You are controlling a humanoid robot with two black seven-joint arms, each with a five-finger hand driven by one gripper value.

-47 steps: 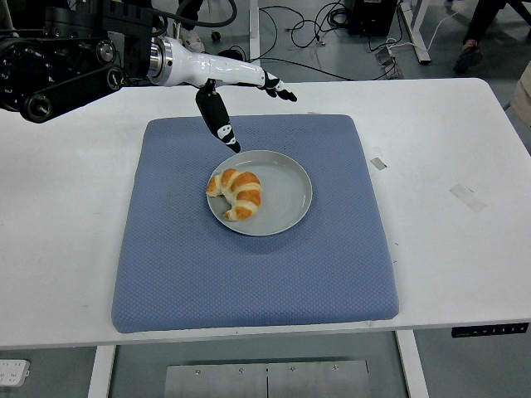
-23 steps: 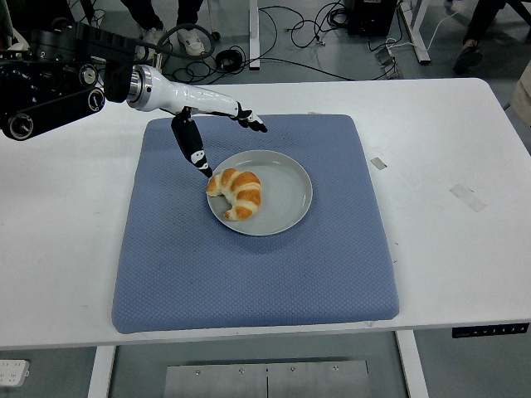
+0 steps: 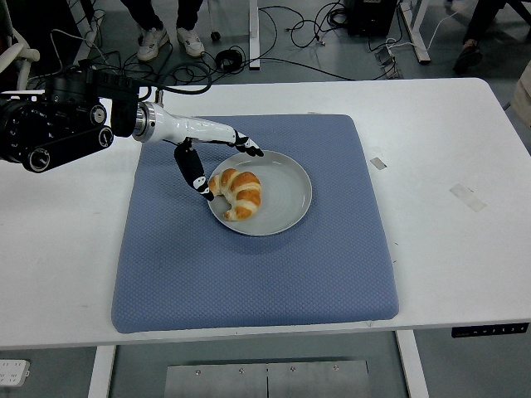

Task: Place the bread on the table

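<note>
A golden croissant (image 3: pixel 236 191) lies on the left part of a round grey plate (image 3: pixel 282 199) on a blue mat (image 3: pixel 249 265). My left hand (image 3: pixel 222 170) reaches in from the left, low over the plate's left rim. Its fingers are spread: the thumb (image 3: pixel 195 176) points down just left of the croissant and the other fingers (image 3: pixel 246 145) stretch out just behind it. The hand holds nothing. The right arm is out of view.
The blue mat covers the middle of the white table (image 3: pixel 448 166). Two small tape marks (image 3: pixel 467 196) lie on the table right of the mat. Cables and people's feet (image 3: pixel 166 40) show on the floor beyond the far edge.
My left hand has moved down and to the left, from above the mat's far edge to the plate's left rim, close around the croissant. The croissant and plate have not moved.
</note>
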